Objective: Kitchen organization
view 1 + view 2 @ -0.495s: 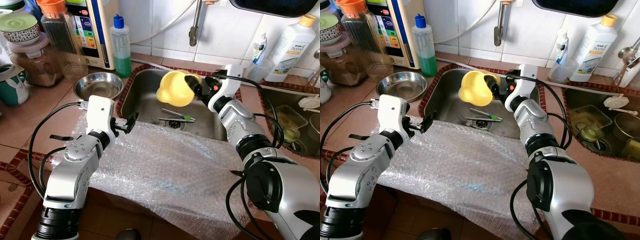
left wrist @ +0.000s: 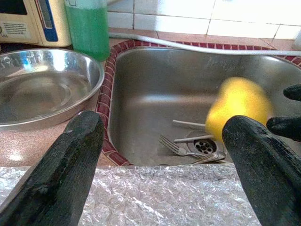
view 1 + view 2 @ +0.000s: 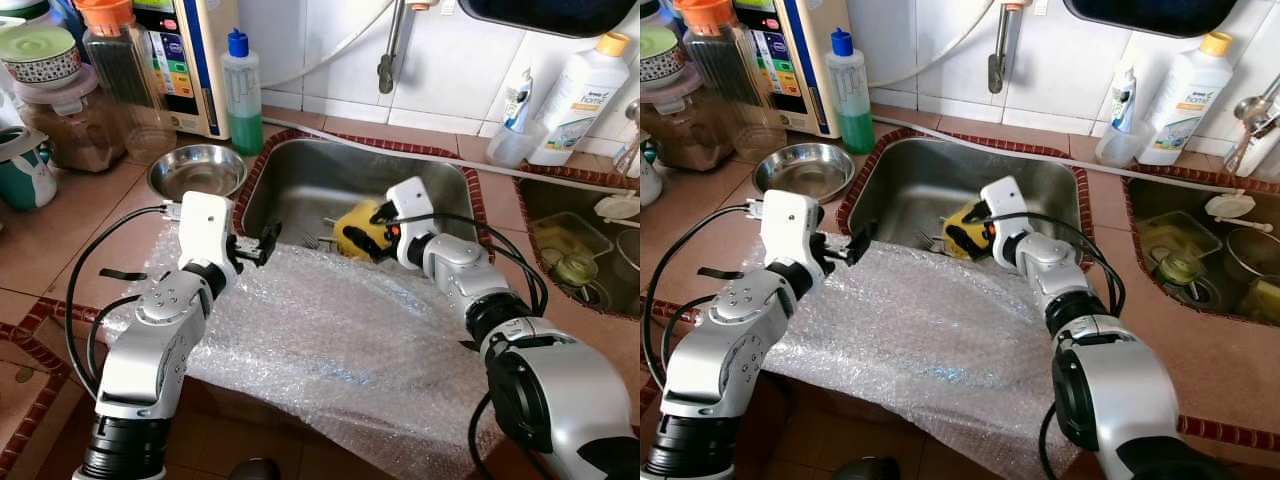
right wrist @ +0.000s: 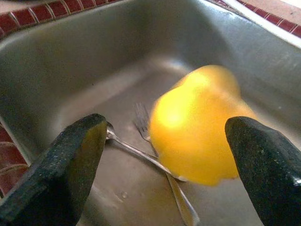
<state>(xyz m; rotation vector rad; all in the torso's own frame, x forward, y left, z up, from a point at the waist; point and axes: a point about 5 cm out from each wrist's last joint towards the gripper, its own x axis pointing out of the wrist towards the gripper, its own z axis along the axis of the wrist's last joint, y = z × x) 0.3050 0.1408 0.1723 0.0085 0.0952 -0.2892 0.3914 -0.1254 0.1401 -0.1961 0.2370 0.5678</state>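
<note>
Right gripper (image 4: 164,160) is down inside the stainless steel sink basin (image 3: 300,180), fingers spread wide and grasping nothing. The rounded yellow plastic cup (image 4: 200,125) sits just ahead of the open fingers, blurred, above the steel forks (image 4: 141,125) near the basin's drain; whether it rests or is in motion cannot be told. Left gripper (image 3: 255,245) hovers at the basin's near rim, over the clear bubble wrap sheet (image 3: 330,340) draped on the counter in front of the basin, fingers also parted and empty. Risk: the cup, unheld, may roll across the basin floor or knock the forks, since its rounded body offers no stable footing.
</note>
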